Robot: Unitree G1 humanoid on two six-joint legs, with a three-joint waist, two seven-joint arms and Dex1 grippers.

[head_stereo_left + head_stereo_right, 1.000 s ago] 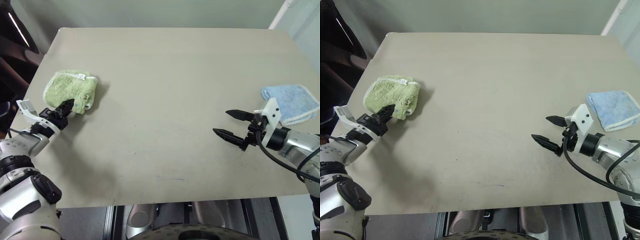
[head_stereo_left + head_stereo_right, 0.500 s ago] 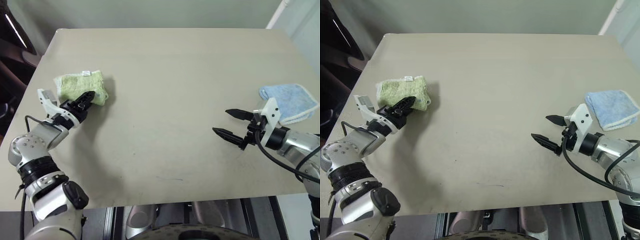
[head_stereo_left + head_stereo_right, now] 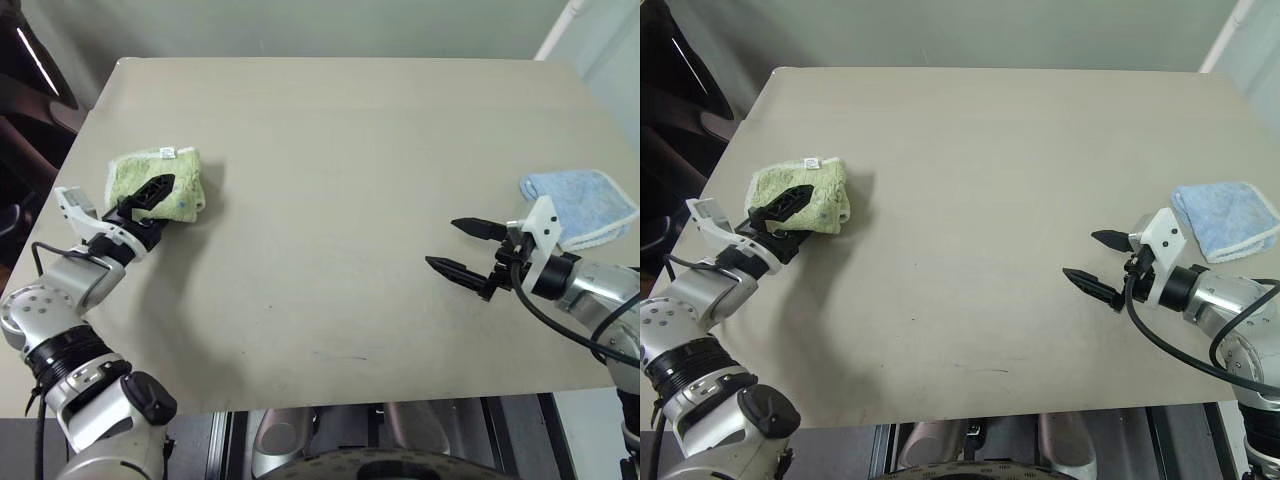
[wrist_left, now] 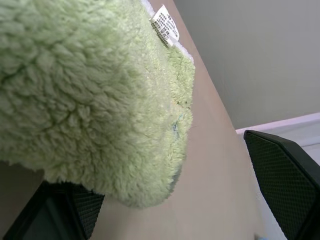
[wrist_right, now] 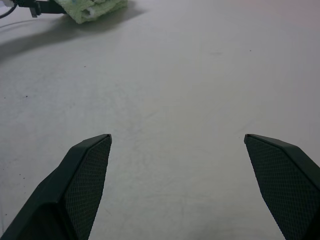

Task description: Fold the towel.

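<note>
Starting at the left: the light green terry-cloth towel (image 3: 160, 182) sits bunched into a compact folded wad near the left edge of the pale beige table (image 3: 340, 150), small white tag (image 3: 166, 152) on its far side. The left gripper (image 3: 780, 215) is right at its near edge with its black fingers spread; from the wrist camera one finger (image 4: 60, 210) sits tucked under the fluffy overhang and the other stands off to the side, so I'd say it isn't pinching anything, probably just letting the fold settle. The head cameras can't really show that gap.

Middle of the table is bare.

Over on the right, the right gripper (image 3: 468, 250) hovers above the tabletop, jaws wide and empty, looks parked out of the way. Past it, a smaller light blue towel (image 3: 582, 205) lies by the right edge.
</note>
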